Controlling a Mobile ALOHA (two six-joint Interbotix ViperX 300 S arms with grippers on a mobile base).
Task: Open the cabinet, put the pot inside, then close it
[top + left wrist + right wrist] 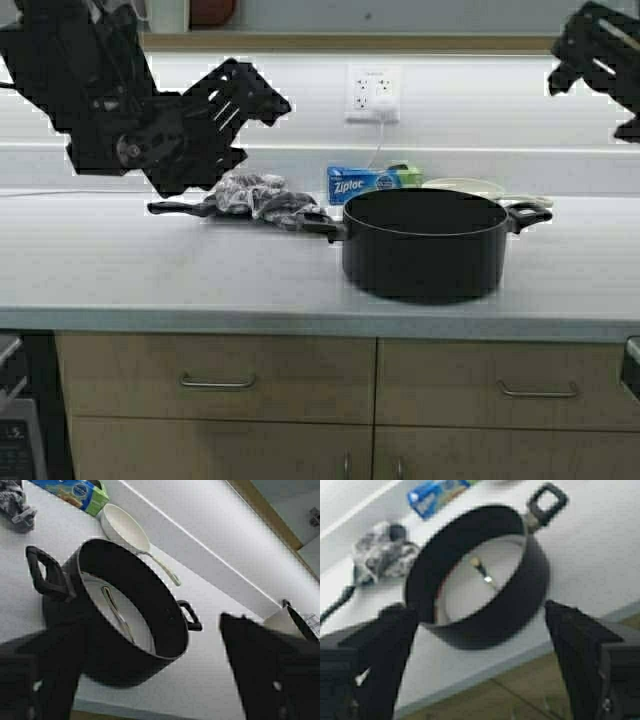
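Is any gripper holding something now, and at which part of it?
Nothing is held. Left gripper and right gripper are both open in the air; the pot sits untouched on the counter.

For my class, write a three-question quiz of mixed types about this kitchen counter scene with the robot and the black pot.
1. True or false: the pot has a lid on it.
2. Multiple choice: what lies right behind the pot, near the wall? A) the small cream frying pan B) a kettle C) a toaster
3. Fill in: the left gripper hangs above the long-handled pan draped with a grey ____.

Key
1. False: the pot is open-topped, and both wrist views show its black inside.
2. A, next to the blue Ziploc box.
3. cloth

The right gripper has its fingers spread, raised above the counter.
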